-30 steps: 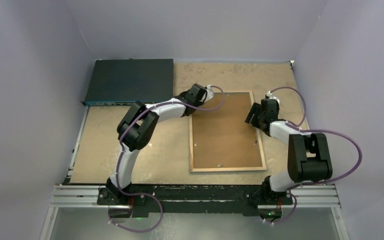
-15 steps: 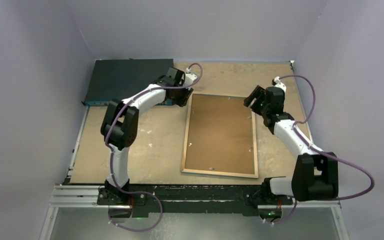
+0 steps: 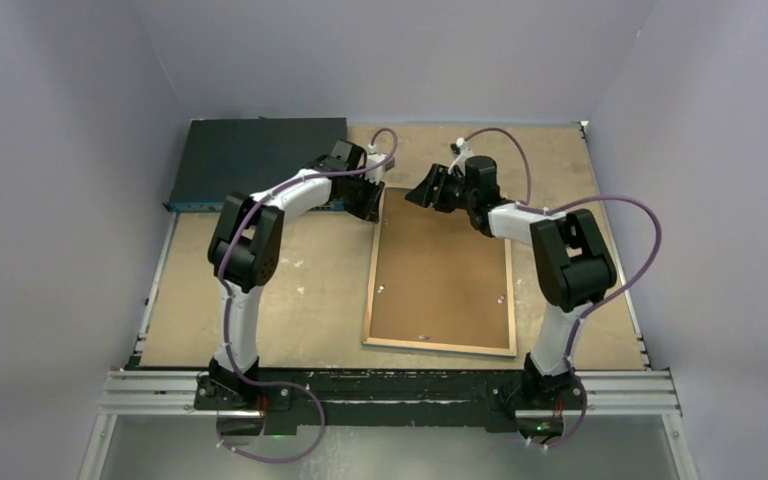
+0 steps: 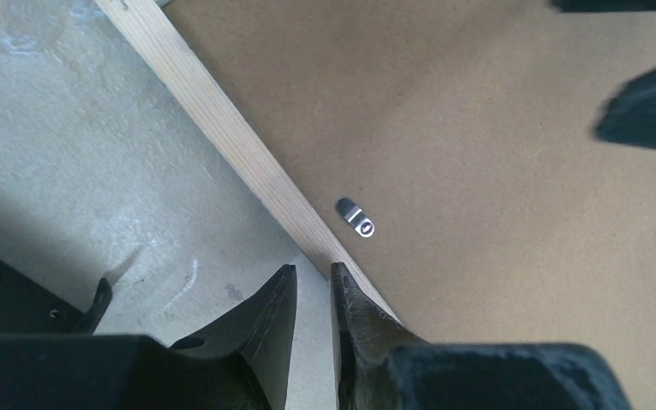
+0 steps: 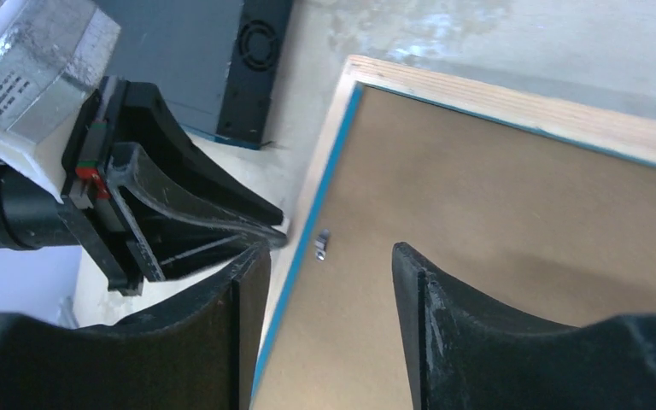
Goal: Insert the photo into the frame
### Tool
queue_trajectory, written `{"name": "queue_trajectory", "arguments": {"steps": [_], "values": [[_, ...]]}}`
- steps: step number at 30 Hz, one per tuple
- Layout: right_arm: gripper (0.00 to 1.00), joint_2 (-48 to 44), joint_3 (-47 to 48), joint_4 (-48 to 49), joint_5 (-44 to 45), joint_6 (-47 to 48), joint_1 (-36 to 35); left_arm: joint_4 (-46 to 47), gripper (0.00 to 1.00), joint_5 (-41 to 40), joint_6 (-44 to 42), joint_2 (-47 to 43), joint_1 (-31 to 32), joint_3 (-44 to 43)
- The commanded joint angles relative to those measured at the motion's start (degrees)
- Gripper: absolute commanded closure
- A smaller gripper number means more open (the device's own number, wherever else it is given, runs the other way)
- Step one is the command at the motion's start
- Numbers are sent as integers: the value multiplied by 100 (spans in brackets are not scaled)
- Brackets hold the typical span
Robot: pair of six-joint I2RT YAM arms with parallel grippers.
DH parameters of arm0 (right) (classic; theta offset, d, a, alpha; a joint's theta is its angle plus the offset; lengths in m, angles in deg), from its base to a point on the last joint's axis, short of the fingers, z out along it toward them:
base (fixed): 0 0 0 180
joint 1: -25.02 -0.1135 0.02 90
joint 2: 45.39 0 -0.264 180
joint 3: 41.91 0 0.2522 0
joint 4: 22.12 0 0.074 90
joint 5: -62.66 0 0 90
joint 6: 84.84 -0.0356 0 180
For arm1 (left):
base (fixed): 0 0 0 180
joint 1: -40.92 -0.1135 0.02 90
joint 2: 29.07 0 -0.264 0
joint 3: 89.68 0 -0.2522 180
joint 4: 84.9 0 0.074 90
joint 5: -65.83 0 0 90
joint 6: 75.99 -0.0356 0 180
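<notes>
The frame (image 3: 438, 346) lies face down mid-table, its light wood rim (image 4: 222, 128) around a brown backing board (image 3: 445, 265). A thin blue edge (image 5: 307, 231) lines the rim's inner side. The photo is out of view. My left gripper (image 3: 370, 200) is at the frame's upper left corner. Its jaws (image 4: 313, 269) stand a narrow gap apart with bare table showing between them, one finger beside the rim and the other over it. My right gripper (image 3: 422, 195) hovers open (image 5: 329, 252) over the board's top left part, holding nothing.
A dark flat box (image 3: 258, 160) lies at the back left, close behind the left gripper. A small metal tab (image 4: 355, 218) sits on the board near the left rim. Grey walls enclose the table on three sides.
The frame has shifted and turned slightly. My left gripper pulled back to the frame's upper left corner and narrowed. My right arm swung left from the frame's right edge to above its top.
</notes>
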Motion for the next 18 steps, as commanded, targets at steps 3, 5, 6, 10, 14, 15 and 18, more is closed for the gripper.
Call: {"name": "queue_trajectory", "arguments": {"steps": [3, 5, 6, 10, 14, 15, 18], "values": [[45, 692, 750, 594, -942, 146, -183, 140, 82, 342, 142, 54, -35, 183], [43, 803, 849, 496, -931, 209, -259, 168, 83, 361, 171, 82, -41, 228], [43, 842, 876, 448, -894, 233, -304, 185, 83, 347, 183, 91, -47, 254], [43, 954, 824, 445, -847, 221, -432, 347, 86, 292, 275, 88, -104, 431], [44, 1070, 765, 493, -800, 146, -576, 462, 93, 361, 406, 73, -168, 622], [44, 1094, 767, 485, -749, 147, -619, 501, 93, 359, 433, 66, -177, 686], [44, 1150, 786, 412, -628, 178, -725, 632, 94, 326, 502, -18, -194, 876]]}}
